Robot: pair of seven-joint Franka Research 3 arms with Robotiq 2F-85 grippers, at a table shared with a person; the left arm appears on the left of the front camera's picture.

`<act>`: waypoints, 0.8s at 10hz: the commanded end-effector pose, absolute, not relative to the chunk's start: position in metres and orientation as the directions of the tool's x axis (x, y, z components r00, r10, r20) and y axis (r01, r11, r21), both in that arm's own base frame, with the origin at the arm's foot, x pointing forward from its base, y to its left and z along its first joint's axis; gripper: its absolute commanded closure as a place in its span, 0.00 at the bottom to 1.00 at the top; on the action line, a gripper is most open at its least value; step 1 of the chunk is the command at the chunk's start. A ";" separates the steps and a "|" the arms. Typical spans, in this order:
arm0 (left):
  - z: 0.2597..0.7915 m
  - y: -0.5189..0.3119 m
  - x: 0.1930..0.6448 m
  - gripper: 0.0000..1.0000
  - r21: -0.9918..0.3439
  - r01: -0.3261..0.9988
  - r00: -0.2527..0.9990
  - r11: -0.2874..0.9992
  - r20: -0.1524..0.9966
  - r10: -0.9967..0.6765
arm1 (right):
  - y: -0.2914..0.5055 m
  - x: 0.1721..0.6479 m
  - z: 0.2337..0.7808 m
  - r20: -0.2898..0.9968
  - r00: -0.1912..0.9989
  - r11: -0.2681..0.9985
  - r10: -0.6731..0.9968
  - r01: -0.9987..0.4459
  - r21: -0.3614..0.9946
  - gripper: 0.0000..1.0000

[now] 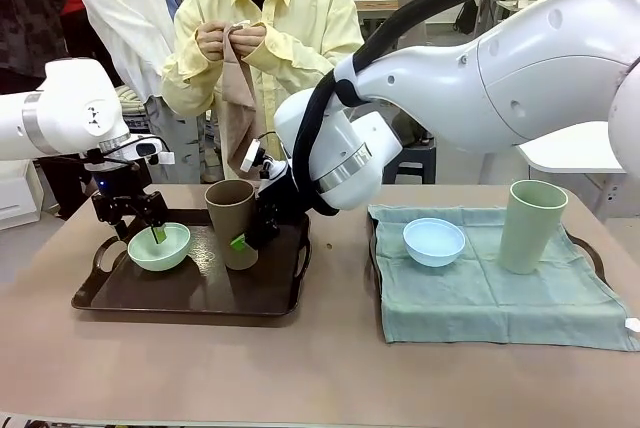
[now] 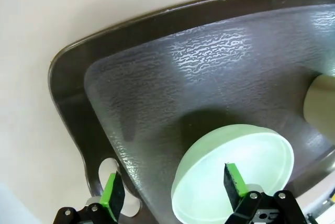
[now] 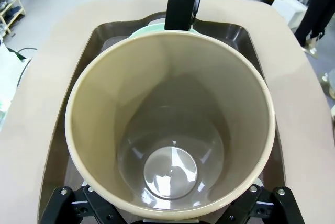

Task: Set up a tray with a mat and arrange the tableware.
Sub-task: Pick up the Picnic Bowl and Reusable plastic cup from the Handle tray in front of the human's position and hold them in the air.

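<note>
Your right end effector is clamped on the brown tumbler within the dark tray. Your left end effector is spread wide, straddling the rim of the mint green bowl beside it on that tray.

No text, label, brand, number or sign can be read in any of the three views.
</note>
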State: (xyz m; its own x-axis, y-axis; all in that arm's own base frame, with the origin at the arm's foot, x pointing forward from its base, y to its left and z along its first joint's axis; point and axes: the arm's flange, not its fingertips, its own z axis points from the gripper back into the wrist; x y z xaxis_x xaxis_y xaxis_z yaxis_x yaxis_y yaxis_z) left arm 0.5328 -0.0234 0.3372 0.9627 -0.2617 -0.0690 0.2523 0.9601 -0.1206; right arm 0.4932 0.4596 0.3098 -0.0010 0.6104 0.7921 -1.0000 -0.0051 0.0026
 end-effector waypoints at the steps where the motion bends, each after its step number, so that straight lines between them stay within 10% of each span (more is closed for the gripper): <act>1: 0.338 -0.025 0.532 0.47 -0.096 0.256 0.962 0.962 -0.073 -0.264 | 0.461 0.491 0.308 0.773 -0.001 -0.012 0.634 -1.000 0.009 0.58; 2: 0.341 -0.025 0.531 0.55 -0.095 0.253 0.963 0.963 -0.071 -0.260 | 0.461 0.491 0.308 0.774 0.001 -0.009 0.633 -1.000 0.009 0.58; 3: 0.342 -0.025 0.529 1.00 -0.093 0.252 0.964 0.963 -0.069 -0.258 | 0.460 0.491 0.307 0.774 0.002 -0.007 0.633 -1.000 0.009 1.00; 4: 0.344 -0.025 0.528 1.00 -0.090 0.252 0.963 0.964 -0.070 -0.259 | 0.461 0.492 0.308 0.774 0.003 -0.005 0.633 -1.000 0.008 0.60; 5: 0.345 -0.026 0.526 1.00 -0.086 0.246 0.965 0.965 -0.073 -0.252 | 0.461 0.491 0.307 0.772 0.003 -0.008 0.636 -1.000 0.010 1.00; 6: 0.346 -0.024 0.525 0.81 -0.077 0.244 0.966 0.967 -0.066 -0.249 | 0.462 0.491 0.308 0.770 0.000 -0.009 0.638 -1.000 0.008 1.00; 7: 0.346 -0.025 0.523 0.90 -0.078 0.245 0.966 0.966 -0.069 -0.251 | 0.461 0.491 0.307 0.770 0.001 -0.009 0.638 -1.000 0.008 1.00; 8: 0.346 -0.024 0.523 1.00 -0.076 0.247 0.965 0.966 -0.070 -0.252 | 0.462 0.491 0.307 0.769 -0.001 -0.010 0.639 -1.000 0.007 0.76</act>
State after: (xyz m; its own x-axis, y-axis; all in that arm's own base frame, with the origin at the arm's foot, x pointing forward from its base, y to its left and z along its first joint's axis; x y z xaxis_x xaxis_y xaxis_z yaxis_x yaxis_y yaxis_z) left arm 0.5306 -0.0254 0.3450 0.9632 -0.2618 -0.0608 0.2544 0.9611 -0.1079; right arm 0.4919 0.4617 0.3101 -0.0100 0.6200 0.7845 -0.9998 -0.0173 0.0010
